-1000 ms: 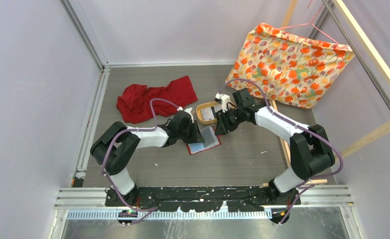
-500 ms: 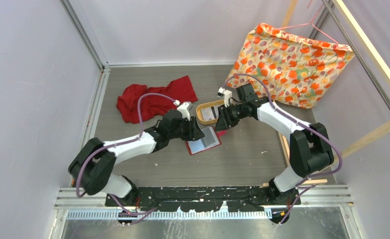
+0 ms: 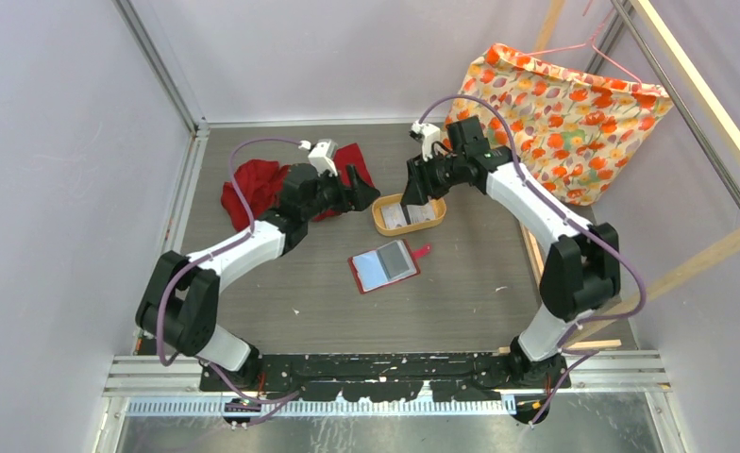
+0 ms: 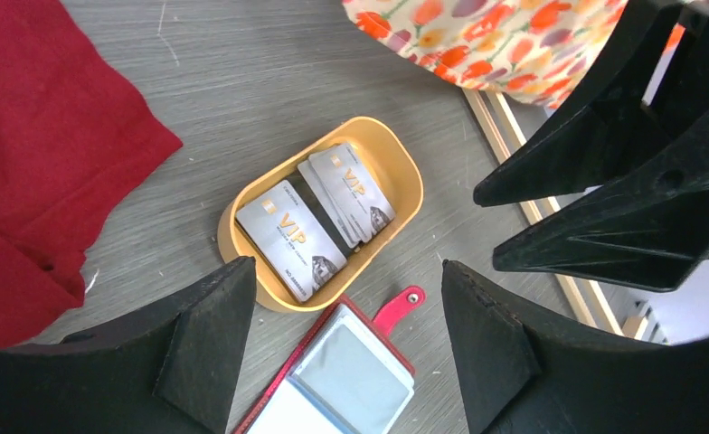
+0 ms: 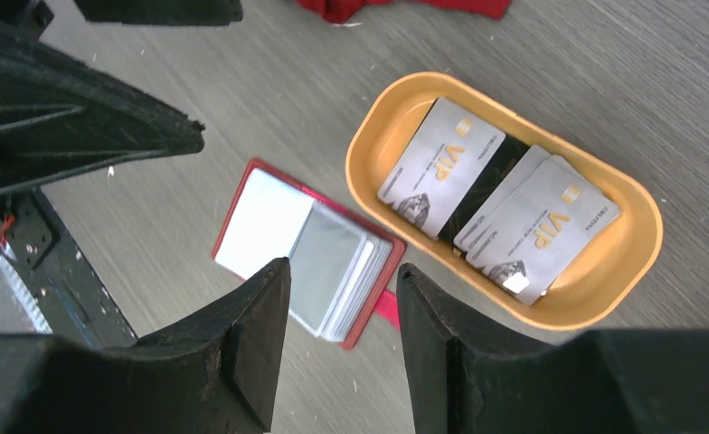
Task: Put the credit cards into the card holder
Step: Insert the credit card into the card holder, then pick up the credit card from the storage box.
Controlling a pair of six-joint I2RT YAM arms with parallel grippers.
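Up by oval tan tray (image 4: 392,159): left gripper (image 4: 346,265), right gripper (image 5: 343,267), both spread, empty
Red leather wallet (image 3: 385,267): just released, lying open
Pale silvery cards (image 5: 450,167): next, I guess

The table (image 3: 310,311) looks like grey wood with fine lines, dull and not shiny. The tray (image 5: 369,136) is smooth and yellow-tan with a soft shine; it could be wood or plastic, hard to tell. The cards (image 4: 289,240) in it look like smooth plastic, silvery and a bit shiny. The card holder (image 5: 306,249) has a red leather-like edge and see-through plastic pockets that gleam. The red cloth (image 4: 34,145) is soft and dull. The flowered cloth (image 3: 555,118) is thin fabric. The fingers (image 4: 202,348) of the left gripper (image 4: 346,276) are black, dull and grainy. The rail (image 3: 159,373) is shiny metal.
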